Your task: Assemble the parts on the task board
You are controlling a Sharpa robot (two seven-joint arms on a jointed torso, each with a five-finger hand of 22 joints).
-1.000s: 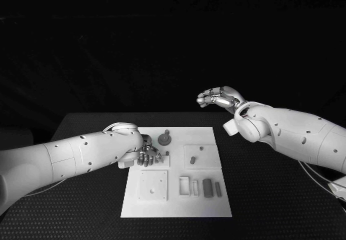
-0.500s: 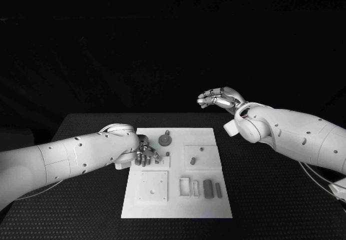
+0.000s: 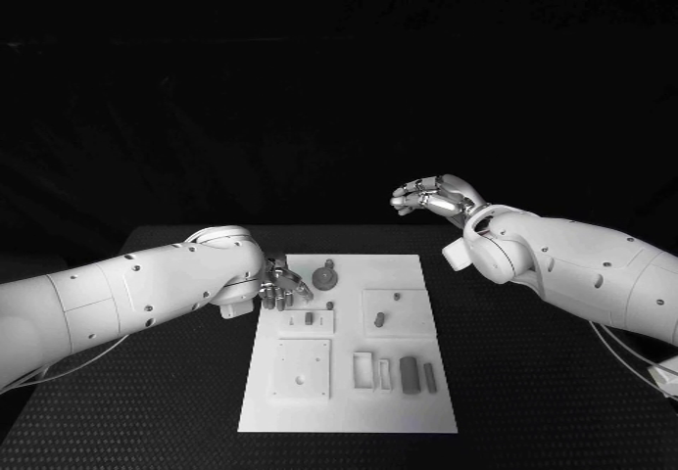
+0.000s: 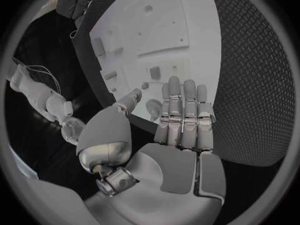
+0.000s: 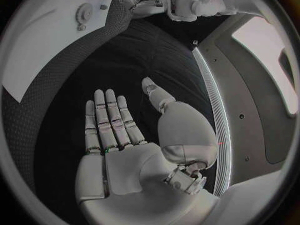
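Task board: the white task board (image 3: 349, 392) lies in the middle of the black table (image 3: 523, 392), long side running away from the robot.
Recesses: near the board's front edge lies a dark cylinder (image 3: 409, 373) with a thinner grey bar (image 3: 428, 376) just beside it; two pale frames (image 3: 373, 370) sit next to them.
Square plates: one raised plate carries a small dark peg (image 3: 379, 317); the plate by the left hand has one short peg (image 3: 310, 318).
Gear: a grey gear (image 3: 326, 278) stands near the far edge, also seen from the right wrist (image 5: 83, 12).
Left hand: the left hand (image 3: 283, 290) hovers over the board's far left corner, fingers straight and apart, grasping nothing; the wrist camera shows the same flat palm (image 4: 181, 120) above the board (image 4: 156, 30).
Right hand: the right hand (image 3: 435, 194) is lifted well clear beyond the table, holding nothing, palm flat in its wrist camera (image 5: 119, 130).
Change: since half a second ago the left hand has risen and drawn back toward the far corner, uncovering the one short peg; the right hand has stayed put.
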